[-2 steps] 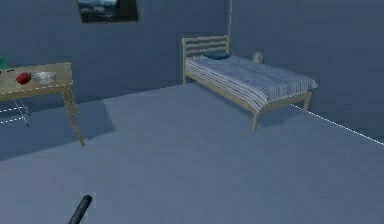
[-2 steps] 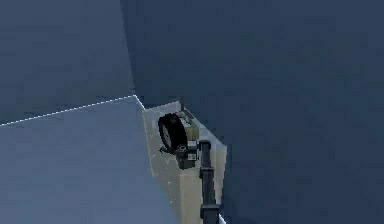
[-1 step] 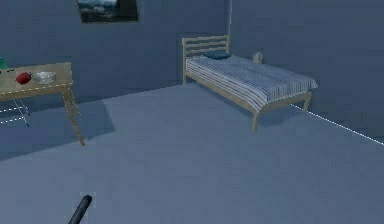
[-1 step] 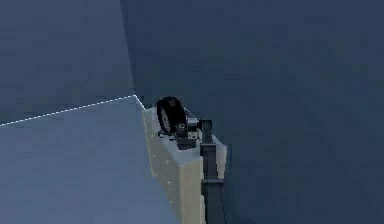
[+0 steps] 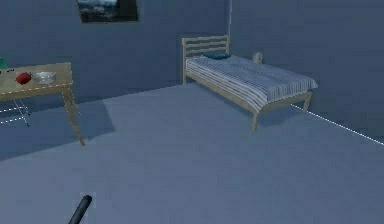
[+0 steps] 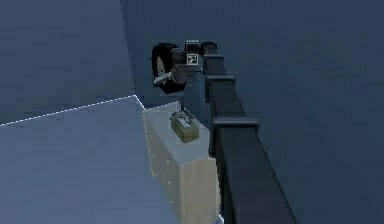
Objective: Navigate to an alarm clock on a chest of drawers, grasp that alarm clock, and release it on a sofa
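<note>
In the arm side view a pale chest of drawers (image 6: 178,165) stands against the blue wall. A small olive boxy thing (image 6: 182,126) sits on its top. The dark arm bar (image 6: 235,150) rises along the chest's right side. At the arm's far end, left of the white marker squares, is my gripper (image 6: 162,68), higher in the picture than the olive thing, with the wall behind it. Its far end is a dark shape with a pale curve, and I cannot tell whether it holds anything.
The forward view has a wooden-framed bed (image 5: 247,80) with a striped cover at the back right. A wooden table (image 5: 66,92) on the left carries a red object (image 5: 45,76) and a green item (image 5: 22,77). A picture (image 5: 107,9) hangs on the wall. Open blue floor (image 5: 200,150) lies between them.
</note>
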